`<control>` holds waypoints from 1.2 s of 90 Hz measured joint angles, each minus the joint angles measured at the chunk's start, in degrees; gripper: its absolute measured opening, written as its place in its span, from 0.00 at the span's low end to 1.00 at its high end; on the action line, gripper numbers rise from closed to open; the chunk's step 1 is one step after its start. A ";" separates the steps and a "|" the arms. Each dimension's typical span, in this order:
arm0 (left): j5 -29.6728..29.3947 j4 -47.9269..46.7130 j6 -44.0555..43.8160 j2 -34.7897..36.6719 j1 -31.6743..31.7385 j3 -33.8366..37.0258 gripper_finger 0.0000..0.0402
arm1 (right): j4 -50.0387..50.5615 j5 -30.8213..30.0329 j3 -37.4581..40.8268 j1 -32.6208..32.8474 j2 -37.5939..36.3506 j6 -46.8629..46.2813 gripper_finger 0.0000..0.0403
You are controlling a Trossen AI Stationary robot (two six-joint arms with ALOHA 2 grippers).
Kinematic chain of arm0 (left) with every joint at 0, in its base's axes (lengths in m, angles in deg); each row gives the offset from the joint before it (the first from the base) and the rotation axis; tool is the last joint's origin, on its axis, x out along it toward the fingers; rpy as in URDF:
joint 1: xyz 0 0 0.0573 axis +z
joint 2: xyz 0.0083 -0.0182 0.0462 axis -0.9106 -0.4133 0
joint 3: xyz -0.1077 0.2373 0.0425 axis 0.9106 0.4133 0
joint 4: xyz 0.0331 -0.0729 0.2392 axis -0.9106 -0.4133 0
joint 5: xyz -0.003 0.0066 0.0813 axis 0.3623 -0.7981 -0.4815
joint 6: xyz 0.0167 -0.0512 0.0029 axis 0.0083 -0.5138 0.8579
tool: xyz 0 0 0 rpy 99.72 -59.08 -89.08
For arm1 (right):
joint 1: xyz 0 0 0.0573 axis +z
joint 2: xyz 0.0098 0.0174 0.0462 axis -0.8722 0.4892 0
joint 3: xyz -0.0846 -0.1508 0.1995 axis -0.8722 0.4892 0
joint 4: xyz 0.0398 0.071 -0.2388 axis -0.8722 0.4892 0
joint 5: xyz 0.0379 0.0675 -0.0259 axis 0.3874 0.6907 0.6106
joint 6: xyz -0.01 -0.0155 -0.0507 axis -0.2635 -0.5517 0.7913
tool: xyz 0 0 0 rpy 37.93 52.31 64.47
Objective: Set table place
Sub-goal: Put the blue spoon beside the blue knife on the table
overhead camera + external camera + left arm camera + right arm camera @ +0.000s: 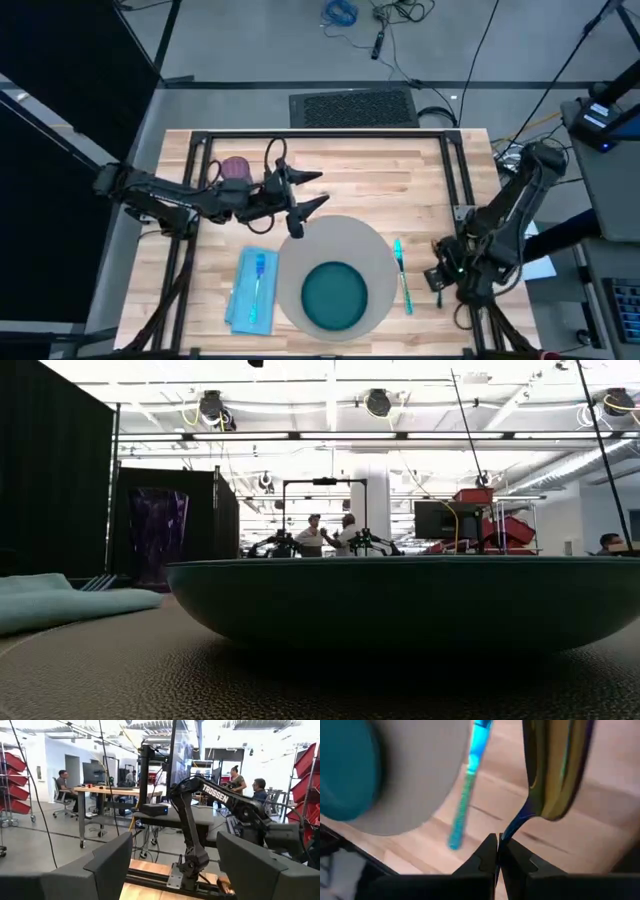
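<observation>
Right gripper (497, 851) pinches an iridescent spoon (555, 775) by its handle near the table's (420, 170) right edge — the grey placemat (335, 240) lies just leftward, nearer the left arm; left gripper (310, 200) gapes, empty.

light: bright overhead | glare: low-view ceiling blown out | blur: right wrist view soft, close-up

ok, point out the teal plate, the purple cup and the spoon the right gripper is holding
teal plate (335, 296): high view, middle of its bowl.
purple cup (236, 168): high view, its rim.
spoon (557, 765): right wrist view, its iridescent bowl, handle pinched by the right gripper (498, 851).
</observation>
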 joint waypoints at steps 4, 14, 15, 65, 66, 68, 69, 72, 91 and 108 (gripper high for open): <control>0.00 0.00 -0.49 0.00 -0.09 0.00 0.68 | -2.23 0.29 1.71 -0.46 0.45 0.90 0.00; 0.04 -0.05 -1.30 0.00 -0.27 0.00 0.68 | -12.91 2.07 6.53 -1.01 0.44 2.33 0.00; 0.04 -0.07 -1.32 0.00 -0.27 0.00 0.68 | -13.66 2.04 7.04 -1.02 0.44 2.53 0.00; 0.03 0.00 -1.38 0.00 -0.71 0.00 0.68 | -25.68 3.86 15.86 -5.19 0.44 8.65 0.00; 0.04 0.00 -1.38 0.00 -0.71 0.00 0.68 | -25.68 4.04 15.86 -5.36 0.44 8.83 0.00; 0.04 0.00 -1.38 0.00 -0.71 0.00 0.68 | -25.68 4.43 15.86 -5.66 0.44 9.26 0.00; 0.04 0.00 -1.38 0.00 -0.71 0.00 0.68 | -25.68 4.59 15.86 -5.84 0.44 9.48 0.00; 0.02 0.00 -1.38 0.00 -0.71 0.00 0.68 | -25.77 4.79 15.86 -6.28 0.44 10.07 0.00; 0.02 -0.01 -1.38 0.00 -0.71 0.00 0.68 | -26.19 5.03 15.86 -7.10 0.44 10.77 0.00; 0.02 0.00 -1.38 -0.01 -0.71 0.00 0.68 | -26.25 5.74 15.86 -7.08 0.44 11.43 0.00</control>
